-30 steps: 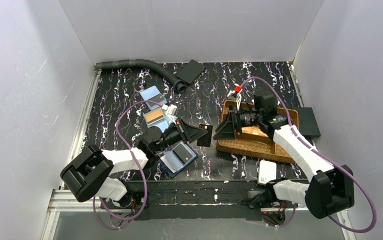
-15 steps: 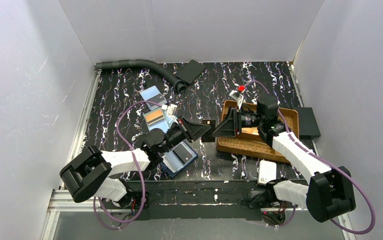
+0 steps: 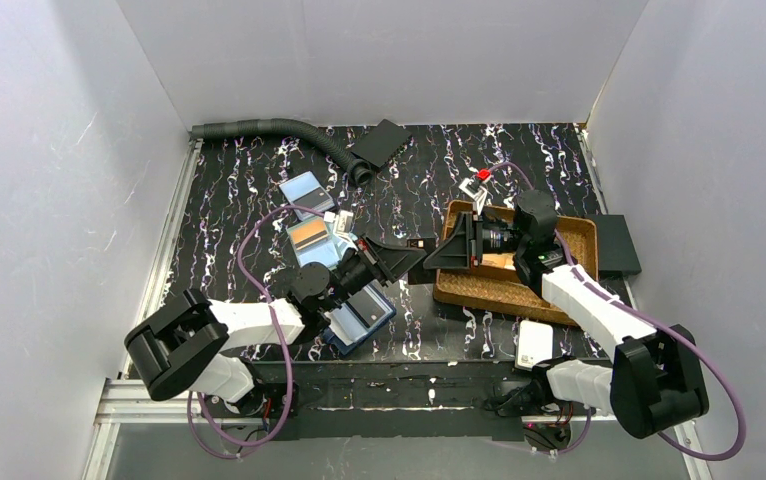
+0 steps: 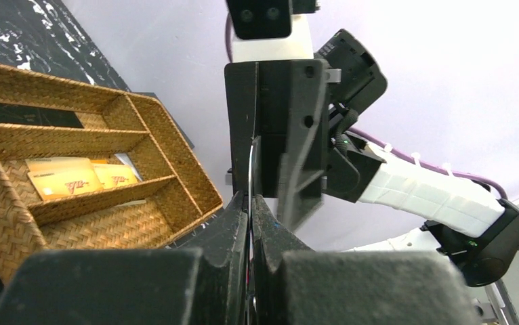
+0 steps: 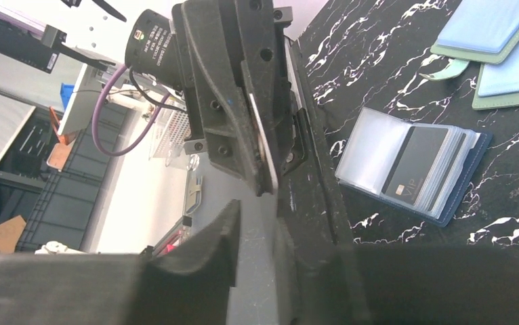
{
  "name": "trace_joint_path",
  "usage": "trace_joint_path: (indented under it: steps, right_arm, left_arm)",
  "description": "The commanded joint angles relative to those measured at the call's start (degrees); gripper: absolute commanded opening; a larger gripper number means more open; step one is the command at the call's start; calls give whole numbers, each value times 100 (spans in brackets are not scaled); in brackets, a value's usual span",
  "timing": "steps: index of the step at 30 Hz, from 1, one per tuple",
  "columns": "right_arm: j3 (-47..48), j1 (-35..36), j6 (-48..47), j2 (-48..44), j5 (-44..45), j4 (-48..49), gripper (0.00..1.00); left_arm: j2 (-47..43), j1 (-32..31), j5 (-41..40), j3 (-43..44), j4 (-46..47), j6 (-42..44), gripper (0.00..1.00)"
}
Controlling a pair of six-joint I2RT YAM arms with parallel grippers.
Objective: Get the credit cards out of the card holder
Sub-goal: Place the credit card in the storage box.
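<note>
Left wrist view: clenched left fingers (image 4: pixel 233 233) pinch thin dark plastic card (image 4: pixel 250 176) edge-on; right fingers (image 4: pixel 291 122) straddle it, grip unclear.

A dark card (image 5: pixel 425 166) sitting in the clear sleeve of the card holder (image 5: pixel 373 147) is showing light letters, seemingly "VIP", near one short edge. Orange cards (image 4: pixel 64 177) lying in the woven tray (image 4: pixel 13 223) are carrying a slanted script word too small to read.
</note>
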Motion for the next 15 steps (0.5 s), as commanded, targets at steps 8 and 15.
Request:
trace_joint_path:
  steps: [8,15]
  right_arm:
    - [279,2,-557,-4,-260,-326,1]
    - [626,-99,-2527,-219,-515,-1760,1]
  left_arm:
    - [-396,-64,-808,-133,88,192,30]
    - [-1305,-52,-745,-346,-990,791,71]
